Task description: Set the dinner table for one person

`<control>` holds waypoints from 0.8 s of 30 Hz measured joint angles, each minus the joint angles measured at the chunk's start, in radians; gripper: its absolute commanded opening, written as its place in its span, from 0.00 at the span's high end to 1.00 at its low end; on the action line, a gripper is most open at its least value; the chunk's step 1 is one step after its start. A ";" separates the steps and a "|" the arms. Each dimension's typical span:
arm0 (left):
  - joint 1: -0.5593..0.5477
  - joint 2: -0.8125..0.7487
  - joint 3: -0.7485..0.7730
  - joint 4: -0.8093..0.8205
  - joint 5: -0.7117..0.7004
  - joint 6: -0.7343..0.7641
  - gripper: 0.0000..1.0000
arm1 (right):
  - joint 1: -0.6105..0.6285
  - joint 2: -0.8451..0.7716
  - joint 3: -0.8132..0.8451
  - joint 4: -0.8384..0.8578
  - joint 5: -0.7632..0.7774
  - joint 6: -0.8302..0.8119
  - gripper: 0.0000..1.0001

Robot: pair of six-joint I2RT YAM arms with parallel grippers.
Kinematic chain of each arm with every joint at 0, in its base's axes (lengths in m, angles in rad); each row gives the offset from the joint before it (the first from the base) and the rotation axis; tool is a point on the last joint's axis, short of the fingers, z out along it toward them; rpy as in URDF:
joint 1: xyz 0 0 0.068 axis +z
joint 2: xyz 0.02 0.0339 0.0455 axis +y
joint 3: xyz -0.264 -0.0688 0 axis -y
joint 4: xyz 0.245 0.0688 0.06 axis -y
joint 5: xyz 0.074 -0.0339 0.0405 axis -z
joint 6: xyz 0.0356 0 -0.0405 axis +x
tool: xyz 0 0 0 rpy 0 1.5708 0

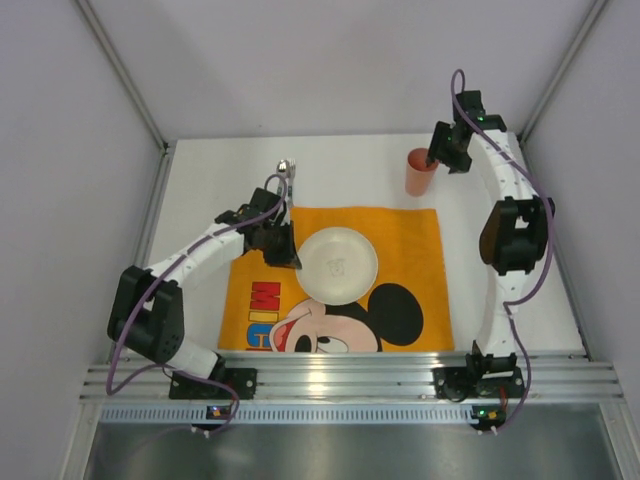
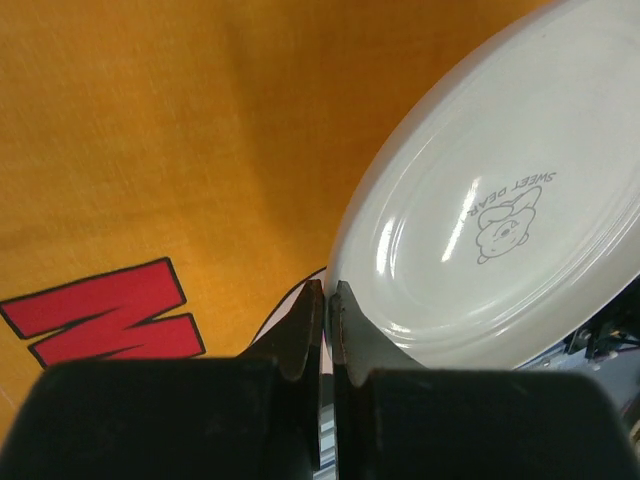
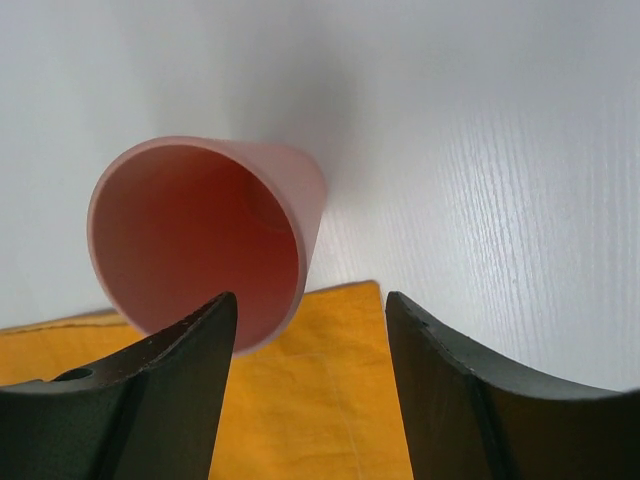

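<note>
Risk assessment, left side: the left gripper [image 2: 322, 295] has its fingers pressed nearly together on the near-left rim of the white plate [image 1: 338, 263], a thin edge-hold well off the plate's centre. A smooth glazed rim held this way could pivot or slip if it is lifted or swung quickly. Whether the plate rests fully on the orange Mickey Mouse placemat [image 1: 420, 250] or is raised at one side cannot be told. If it is dragged instead of lifted, the cloth may bunch beneath it.

Risk assessment, right side: the right gripper [image 3: 310, 300] has its fingers spread wide and holds nothing. The pink cup [image 3: 200, 240] stands upright on the white desk [image 1: 230, 170], just beyond the placemat's far right corner. In the wrist view it sits in line with one finger, not centred in the gap. Closing or advancing from here would likely push the light, tapered cup or tip it.

Pose: the left arm reaches forward with its elbow out to the left and its wrist turned inward toward the plate. The right arm is stretched along the desk's right edge, its wrist folded back to the left and angled down at the cup.

A small metallic item [image 1: 287, 165], too small to identify, lies near the far edge.
</note>
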 measured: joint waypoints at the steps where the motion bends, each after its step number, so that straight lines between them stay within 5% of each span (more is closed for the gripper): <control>1: -0.008 -0.003 -0.034 -0.002 0.003 -0.003 1.00 | 0.000 0.014 0.008 -0.005 0.005 0.001 0.39; 7: -0.016 -0.011 -0.080 0.018 0.006 -0.001 1.00 | 0.002 0.058 0.049 -0.003 0.034 0.011 0.45; 9: -0.016 -0.011 -0.080 0.024 0.003 0.006 0.82 | 0.005 0.065 0.049 -0.002 0.040 0.014 0.51; 10: -0.016 -0.010 -0.080 0.024 0.002 0.012 0.51 | 0.006 0.071 0.049 -0.002 0.042 0.014 0.53; 14: -0.016 0.008 -0.081 0.024 -0.003 0.031 0.19 | 0.016 0.091 0.048 -0.002 0.055 0.022 0.73; 18: -0.016 0.014 -0.084 0.018 -0.036 0.036 0.15 | 0.026 0.097 0.047 -0.001 0.068 0.022 1.00; 24: -0.016 0.015 -0.078 -0.001 -0.070 0.046 0.16 | 0.033 0.095 0.047 0.000 0.082 0.025 1.00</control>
